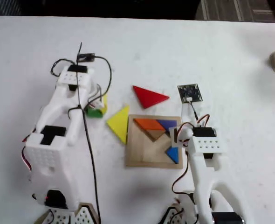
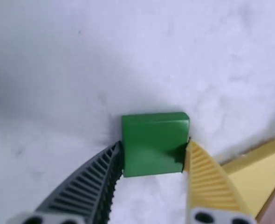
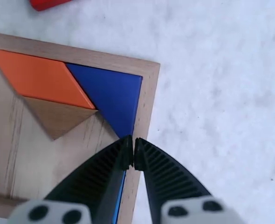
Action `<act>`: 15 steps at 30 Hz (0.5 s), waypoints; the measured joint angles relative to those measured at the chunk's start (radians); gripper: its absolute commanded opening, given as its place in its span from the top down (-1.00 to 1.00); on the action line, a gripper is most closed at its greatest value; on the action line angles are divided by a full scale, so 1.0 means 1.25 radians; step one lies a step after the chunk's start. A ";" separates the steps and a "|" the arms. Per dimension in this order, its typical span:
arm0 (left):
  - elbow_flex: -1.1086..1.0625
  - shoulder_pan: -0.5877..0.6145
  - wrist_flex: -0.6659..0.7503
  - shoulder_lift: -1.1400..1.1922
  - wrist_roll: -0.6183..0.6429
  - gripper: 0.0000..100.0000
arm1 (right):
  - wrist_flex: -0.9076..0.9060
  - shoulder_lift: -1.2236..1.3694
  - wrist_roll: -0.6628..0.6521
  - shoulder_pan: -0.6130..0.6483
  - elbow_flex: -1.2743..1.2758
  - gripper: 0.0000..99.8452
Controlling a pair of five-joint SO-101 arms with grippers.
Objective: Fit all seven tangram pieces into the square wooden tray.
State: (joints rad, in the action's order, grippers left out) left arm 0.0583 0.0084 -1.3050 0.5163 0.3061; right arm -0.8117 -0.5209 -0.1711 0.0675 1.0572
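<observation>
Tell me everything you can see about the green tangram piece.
The green piece is a small, thick square block, smooth and painted-looking, with slightly rounded edges. It looks to rest flat on the white table, outside the wooden tray, with the yellow triangle between it and the tray. The left end effector grips two opposite sides, with a grey finger on one and a yellow finger on the other.

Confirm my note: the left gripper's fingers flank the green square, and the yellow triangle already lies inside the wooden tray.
One detail is wrong. The left gripper does flank the green square, but the yellow triangle lies on the table outside the wooden tray, beside its rim, not inside it. The high view shows this.
</observation>
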 measured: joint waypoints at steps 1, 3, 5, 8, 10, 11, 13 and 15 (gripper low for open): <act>0.000 -0.007 -0.009 0.000 0.000 0.62 | 0.000 0.000 0.000 0.000 0.000 0.97; 0.000 -0.029 -0.025 0.000 0.000 0.62 | 0.000 0.000 0.000 0.001 0.000 0.97; 0.000 -0.052 -0.041 -0.001 0.000 0.62 | 0.000 0.000 0.000 0.000 0.000 0.97; 0.000 -0.079 -0.055 -0.001 0.000 0.62 | 0.000 0.000 0.000 0.000 0.000 0.97; 0.000 -0.096 -0.059 -0.001 0.000 0.62 | 0.000 0.000 0.000 0.001 0.000 0.97; 0.000 -0.103 -0.061 -0.001 0.000 0.62 | 0.000 0.000 0.000 0.001 0.000 0.97; 0.000 -0.117 -0.061 -0.001 0.000 0.62 | 0.000 0.000 0.000 0.000 0.000 0.97; 0.000 -0.129 -0.064 -0.001 0.000 0.62 | 0.000 0.000 0.000 0.000 0.000 0.97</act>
State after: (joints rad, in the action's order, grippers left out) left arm 0.0583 -0.1527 -1.3848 0.5148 0.3061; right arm -0.8117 -0.5209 -0.1711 0.0675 1.0572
